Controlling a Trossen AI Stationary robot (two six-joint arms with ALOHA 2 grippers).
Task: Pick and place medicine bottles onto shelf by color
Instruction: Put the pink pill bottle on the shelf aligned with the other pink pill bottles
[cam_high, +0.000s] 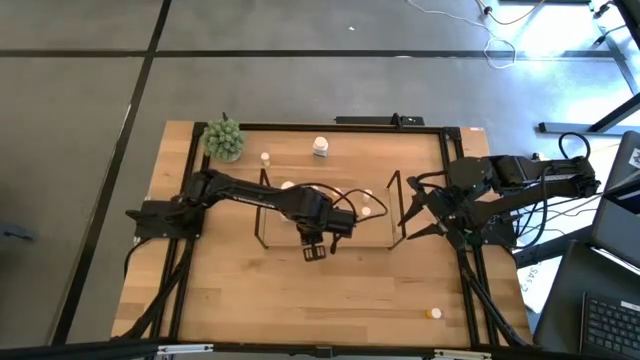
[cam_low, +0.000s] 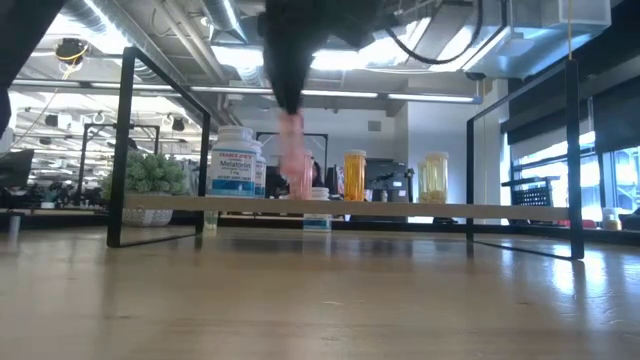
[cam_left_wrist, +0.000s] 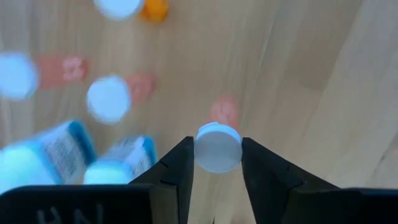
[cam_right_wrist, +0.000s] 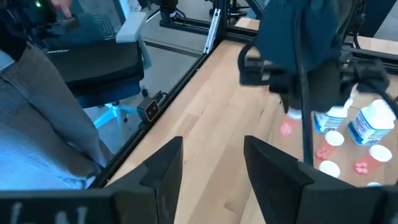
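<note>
Left pincer carrying a pink bottle over the shelf.

Across the wooden surface (cam_high: 300, 300), a wire-framed shelf (cam_high: 262, 215) with a light wood base, already holding white-labelled, orange and yellow bottles along its board. Above the shelf's near edge, left pincer (cam_left_wrist: 216, 163) clamped on the white cap of a small pink medicine bottle (cam_left_wrist: 219, 142), hanging clear of the board, other pink bottles standing close by. Off the shelf's right end, right pincer (cam_right_wrist: 208, 163) waiting, jaws apart and empty. Elsewhere on the surface, a white bottle (cam_high: 320, 147) beyond the shelf and a small orange one (cam_high: 434, 313) near the front right corner. Likely light, rigid plastic, smooth enough to slip or swing from a cap-only hold; firmer if taken lower, around the body just under the cap.
</note>
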